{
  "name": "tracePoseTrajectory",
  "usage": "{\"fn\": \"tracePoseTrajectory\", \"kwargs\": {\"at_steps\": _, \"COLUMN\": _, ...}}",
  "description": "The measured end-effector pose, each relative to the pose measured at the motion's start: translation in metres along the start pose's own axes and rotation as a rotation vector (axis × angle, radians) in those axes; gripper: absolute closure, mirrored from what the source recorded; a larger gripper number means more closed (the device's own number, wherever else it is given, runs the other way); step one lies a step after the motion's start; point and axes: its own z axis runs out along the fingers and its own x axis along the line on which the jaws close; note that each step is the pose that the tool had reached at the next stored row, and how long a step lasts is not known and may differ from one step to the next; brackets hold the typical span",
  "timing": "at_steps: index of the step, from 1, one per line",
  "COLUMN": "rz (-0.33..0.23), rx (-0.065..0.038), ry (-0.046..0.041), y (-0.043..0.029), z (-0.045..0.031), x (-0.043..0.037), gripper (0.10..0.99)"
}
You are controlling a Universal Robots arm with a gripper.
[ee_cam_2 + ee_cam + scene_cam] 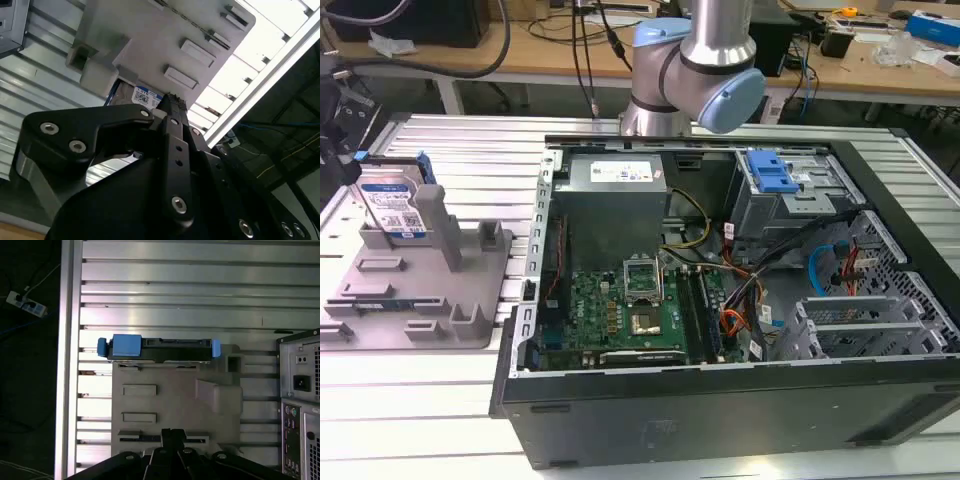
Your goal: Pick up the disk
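First wrist view, disk point(160, 349) upright in fixture point(170, 402), well apart from clenched fingers point(169, 438)

Ribbed metal table point(410, 400) has just a grey plastic fixture point(420, 290) and an opened-up PC case point(720, 420) sitting on it.

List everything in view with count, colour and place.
silver metal hard disk with blue side rails: one, silver and blue, on edge in the fixture
grey plastic fixture with upright posts: one, grey, on the table beside the case
black open computer case: one, black, mid-table
grey boxy power supply: one, grey, inside the case
green motherboard: one, green, case floor
blue plastic drive bracket: one, blue, inside the case
slatted metal table: one, silver, under everything
robot arm: one, silver and light blue, behind the case
gripper: one, black, fingers together, near the fixture, apart from the disk
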Motion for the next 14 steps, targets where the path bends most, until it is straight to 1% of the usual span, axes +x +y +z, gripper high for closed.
{"fn": "tracePoseTrajectory", "kwargs": {"at_steps": 14, "rz": 0.0, "rx": 0.0, "ry": 0.0, "y": 0.0, "z": 0.0, "x": 0.0, "gripper": 0.98}}
